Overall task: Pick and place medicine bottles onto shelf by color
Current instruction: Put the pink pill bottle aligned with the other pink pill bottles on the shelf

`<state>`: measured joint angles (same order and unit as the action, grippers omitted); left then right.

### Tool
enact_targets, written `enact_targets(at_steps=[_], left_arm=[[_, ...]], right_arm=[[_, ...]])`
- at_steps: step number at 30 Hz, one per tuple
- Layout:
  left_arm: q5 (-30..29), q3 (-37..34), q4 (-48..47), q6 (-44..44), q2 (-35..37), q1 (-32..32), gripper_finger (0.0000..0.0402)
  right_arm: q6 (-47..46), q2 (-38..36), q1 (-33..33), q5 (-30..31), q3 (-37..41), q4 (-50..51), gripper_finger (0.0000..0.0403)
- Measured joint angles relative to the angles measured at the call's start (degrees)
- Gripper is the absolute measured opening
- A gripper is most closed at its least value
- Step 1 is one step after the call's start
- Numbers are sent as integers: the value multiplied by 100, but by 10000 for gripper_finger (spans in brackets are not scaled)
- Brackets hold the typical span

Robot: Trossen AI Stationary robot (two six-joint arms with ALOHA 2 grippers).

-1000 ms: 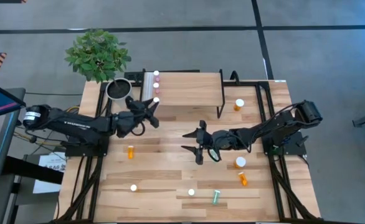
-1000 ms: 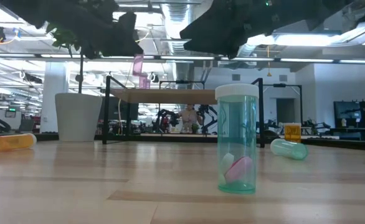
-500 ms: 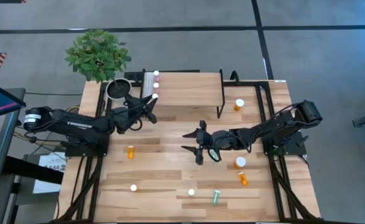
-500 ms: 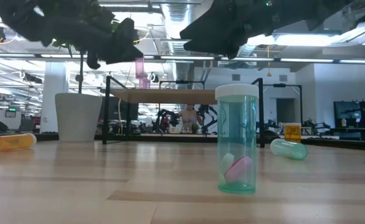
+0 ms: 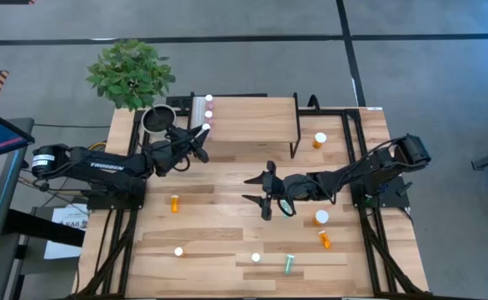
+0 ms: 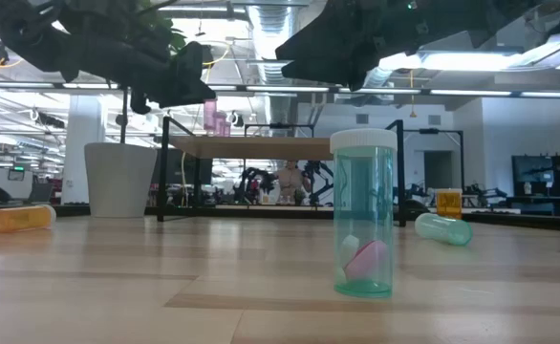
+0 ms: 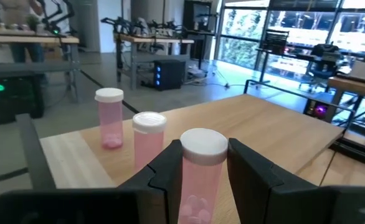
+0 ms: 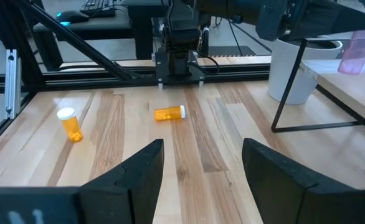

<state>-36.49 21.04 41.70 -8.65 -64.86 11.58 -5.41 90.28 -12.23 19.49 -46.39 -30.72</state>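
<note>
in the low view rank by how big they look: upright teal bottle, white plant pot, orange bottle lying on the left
1. upright teal bottle, though it stands nearest the camera
2. white plant pot, farther back
3. orange bottle lying at the left edge

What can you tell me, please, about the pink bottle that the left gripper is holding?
The pink bottle is a small translucent plastic cylinder with a white cap; pale pills show at its bottom. It stands upright, clamped on both sides between the fingers of the left gripper, at the edge of the shelf. Two matching bottles stand on the shelf just beyond it, apart from it.
</note>
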Motion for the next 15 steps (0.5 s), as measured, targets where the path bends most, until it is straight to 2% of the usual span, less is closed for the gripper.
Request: enact_targets(at_steps=[15], left_arm=[[902, -1, -86, -88, 0, 485, 93]], right_arm=[[-13, 0, 0, -2, 0, -17, 238]])
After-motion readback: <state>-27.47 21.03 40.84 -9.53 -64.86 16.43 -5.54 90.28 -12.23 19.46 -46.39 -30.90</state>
